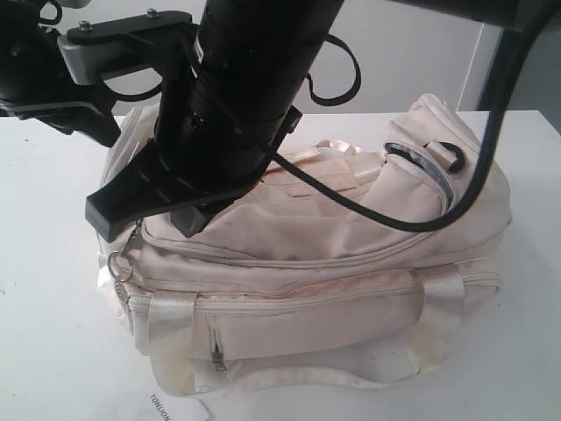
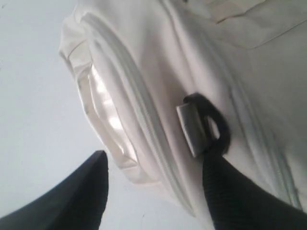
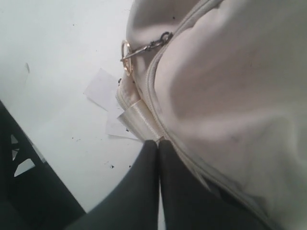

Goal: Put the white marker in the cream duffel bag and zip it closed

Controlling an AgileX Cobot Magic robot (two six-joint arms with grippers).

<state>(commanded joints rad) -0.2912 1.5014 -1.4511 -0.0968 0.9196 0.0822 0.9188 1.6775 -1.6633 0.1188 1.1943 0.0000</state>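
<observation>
A cream duffel bag (image 1: 333,237) is sitting on a white table (image 1: 53,289), its front facing the exterior camera. At far left, the left wrist camera and, in part, the exterior camera are showing the left gripper (image 2: 158,163). Its fingers (image 2: 86,191) are standing wide apart and gripping nothing, one of them lying against the bag beside a black strap ring (image 2: 213,127) with a pale tab. A gold keyring (image 1: 118,265) is hanging on a short chain at the bag's left end. The right wrist camera is catching it close, along with the right gripper (image 3: 158,146), which is pressed fully closed with nothing visible between its tips and is touching the zip seam by a shiny webbing strap (image 3: 136,119). In the exterior view a black arm (image 1: 245,79) is blocking the bag's top. A paper tag (image 1: 175,408) is lying in front. The front zip is looking closed, the bag's inside is hidden, and the white marker is showing in no view.
</observation>
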